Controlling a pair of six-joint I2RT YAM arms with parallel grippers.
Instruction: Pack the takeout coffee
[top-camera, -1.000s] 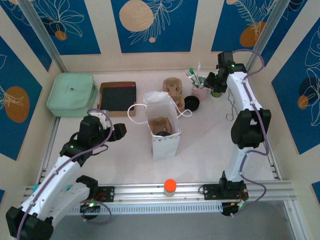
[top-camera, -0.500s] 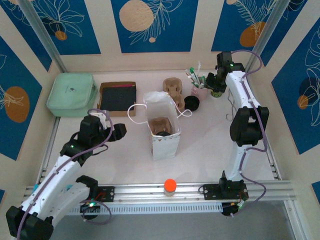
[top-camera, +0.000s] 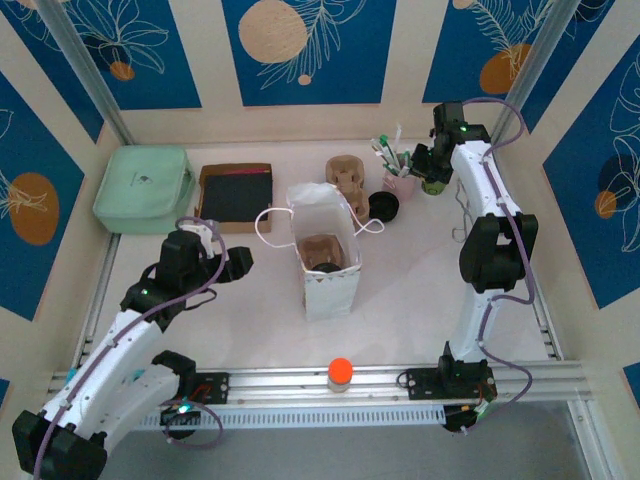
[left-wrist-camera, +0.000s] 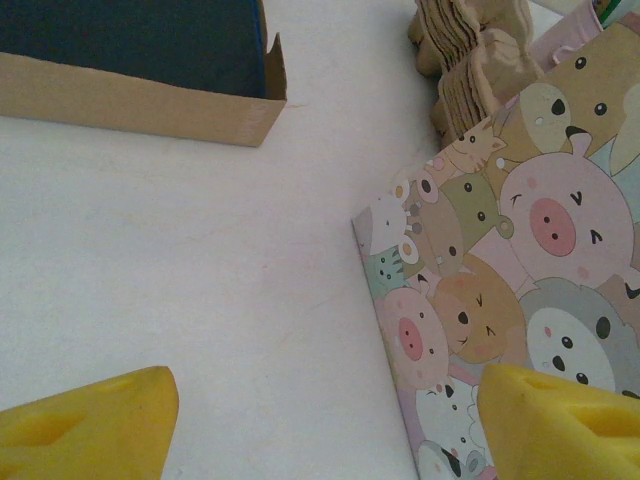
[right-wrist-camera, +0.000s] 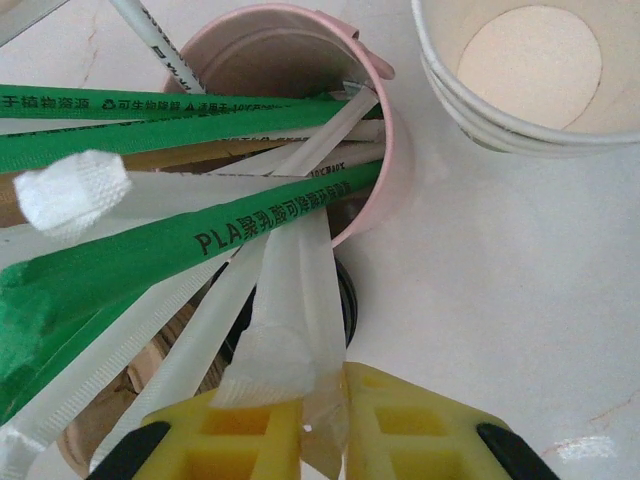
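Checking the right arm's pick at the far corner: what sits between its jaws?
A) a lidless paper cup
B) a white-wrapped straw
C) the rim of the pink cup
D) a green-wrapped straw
B: in the right wrist view, the jaws of the right gripper pinch the lower end of a white-wrapped straw that leans out of the pink cup.

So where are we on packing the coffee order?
Looks done: a pulp carrier with a dark round lid, likely the coffee, sits inside the paper bag. In hand: right gripper jaws pinch a white-wrapped straw in the pink cup; left gripper is open beside the bag. Remaining, probably: straw into the bag.
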